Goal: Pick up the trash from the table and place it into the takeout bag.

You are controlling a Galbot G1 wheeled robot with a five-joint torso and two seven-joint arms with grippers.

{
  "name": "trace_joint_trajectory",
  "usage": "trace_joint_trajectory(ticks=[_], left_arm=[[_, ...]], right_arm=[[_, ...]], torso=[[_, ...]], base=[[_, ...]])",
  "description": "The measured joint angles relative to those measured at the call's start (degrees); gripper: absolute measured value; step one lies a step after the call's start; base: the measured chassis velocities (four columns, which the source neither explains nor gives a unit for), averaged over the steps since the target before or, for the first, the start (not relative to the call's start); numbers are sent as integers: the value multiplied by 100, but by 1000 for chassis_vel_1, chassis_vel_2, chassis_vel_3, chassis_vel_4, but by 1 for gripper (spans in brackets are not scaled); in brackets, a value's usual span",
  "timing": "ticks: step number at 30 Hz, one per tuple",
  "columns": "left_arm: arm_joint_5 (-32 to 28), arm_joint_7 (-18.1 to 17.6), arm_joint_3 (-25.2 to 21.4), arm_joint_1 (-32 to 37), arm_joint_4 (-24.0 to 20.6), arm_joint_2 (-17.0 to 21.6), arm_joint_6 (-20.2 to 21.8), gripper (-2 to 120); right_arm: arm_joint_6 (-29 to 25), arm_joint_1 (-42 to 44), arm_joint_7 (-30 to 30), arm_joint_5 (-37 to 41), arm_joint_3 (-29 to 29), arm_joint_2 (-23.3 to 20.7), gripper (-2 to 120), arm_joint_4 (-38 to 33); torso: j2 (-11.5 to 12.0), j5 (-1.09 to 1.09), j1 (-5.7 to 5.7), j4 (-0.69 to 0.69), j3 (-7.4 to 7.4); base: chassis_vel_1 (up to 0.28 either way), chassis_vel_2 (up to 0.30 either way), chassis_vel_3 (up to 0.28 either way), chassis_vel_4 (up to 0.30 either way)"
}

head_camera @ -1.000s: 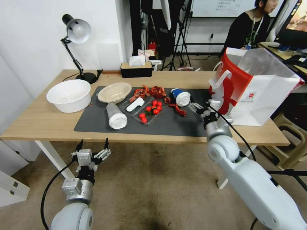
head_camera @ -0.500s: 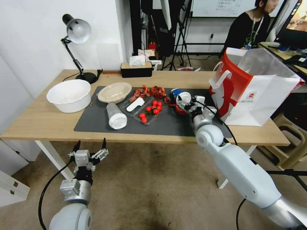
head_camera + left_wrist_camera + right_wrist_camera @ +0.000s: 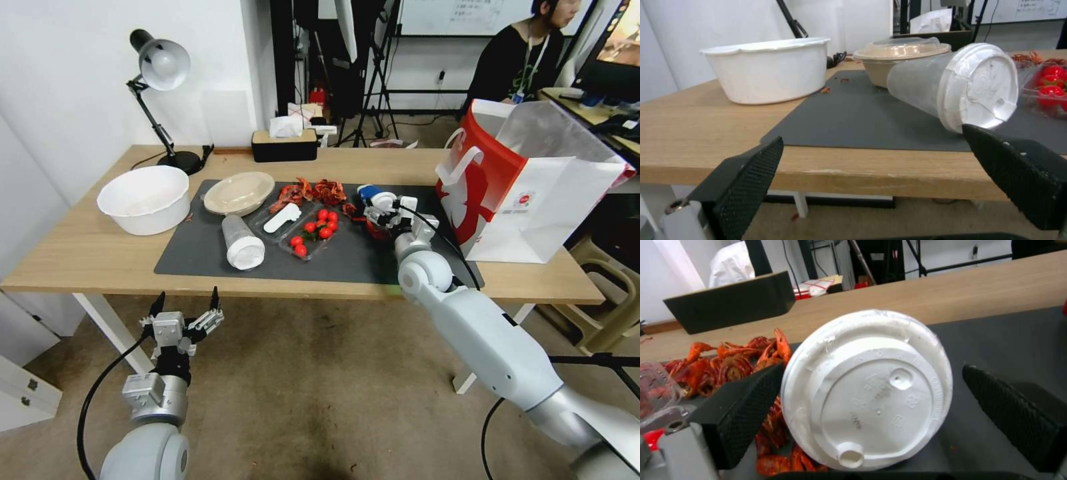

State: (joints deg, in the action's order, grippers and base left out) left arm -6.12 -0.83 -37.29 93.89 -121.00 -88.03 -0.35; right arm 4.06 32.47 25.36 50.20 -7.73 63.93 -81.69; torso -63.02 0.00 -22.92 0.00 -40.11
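Your takeout bag (image 3: pixel 533 200), small red logo unreadable, stands at the table (image 3: pixel 80 253)'s right end. Your right gripper (image 3: pixel 381 212) brackets the tipped blue white-lidded cup (image 3: pixel 377 199) on the mat, jaws spread; closing on it looks next. Your left gripper (image 3: pixel 187 308) is held spread in front of the table edge.

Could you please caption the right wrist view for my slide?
Open right gripper straddles the blue cup's white lid on the dark mat.
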Motion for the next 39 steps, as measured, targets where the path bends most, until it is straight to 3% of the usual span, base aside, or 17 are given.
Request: trace_joint_trajectory(ticks=[3, 6, 13, 18, 25, 28, 31, 36, 39], left_arm=[[-1, -1, 0, -6, 19, 4, -9, 100], [-3, -3, 0, -11, 51, 9, -26, 100], [-3, -5, 8, -10, 65, 7, -35, 100], [-3, -5, 10, -12, 66, 6, -36, 100], [-3, -6, 10, -7, 66, 6, -36, 100], [9, -6, 22, -5, 59, 2, -36, 100], [25, -6, 40, -4, 58, -2, -36, 100], [60, -6, 70, 1, 56, -17, -35, 100], [96, -4, 103, 10, 40, -35, -35, 100]], right_arm=[[17, -15, 10, 0, -16, 17, 99, 37], [28, -22, 25, -12, -21, 51, 85, 73], [24, -2, 24, -30, -17, 57, 68, 66], [18, 26, 20, -33, 4, 50, 67, 7], [-143, 189, -183, -35, 230, -62, 67, -596], [-428, 394, -771, -42, 705, -297, 67, -1424], [-623, 483, -1156, -17, 1176, -453, 67, -1807], [-749, 505, -1308, 53, 1759, -743, 67, -2173], [-585, 505, -1102, -56, 2351, -1131, 67, -2385]], torso=[[0, -1, 0, 0, 0], [0, 0, 0, 0, 0], [-1, 0, 1, -1, 1], [-1, 1, 1, 0, 1], [-1, 1, 1, 0, 0], [-1, 1, 1, 0, 1], [-1, 0, 1, 0, 1], [-1, 1, 1, 0, 1], [-1, 0, 1, 0, 1]], base=[[0, 0, 0, 0], [0, 0, 0, 0], [0, 0, 0, 0], [0, 0, 0, 0], [0, 0, 0, 0], [0, 0, 0, 0], [0, 0, 0, 0], [0, 0, 0, 0], [0, 0, 0, 0]])
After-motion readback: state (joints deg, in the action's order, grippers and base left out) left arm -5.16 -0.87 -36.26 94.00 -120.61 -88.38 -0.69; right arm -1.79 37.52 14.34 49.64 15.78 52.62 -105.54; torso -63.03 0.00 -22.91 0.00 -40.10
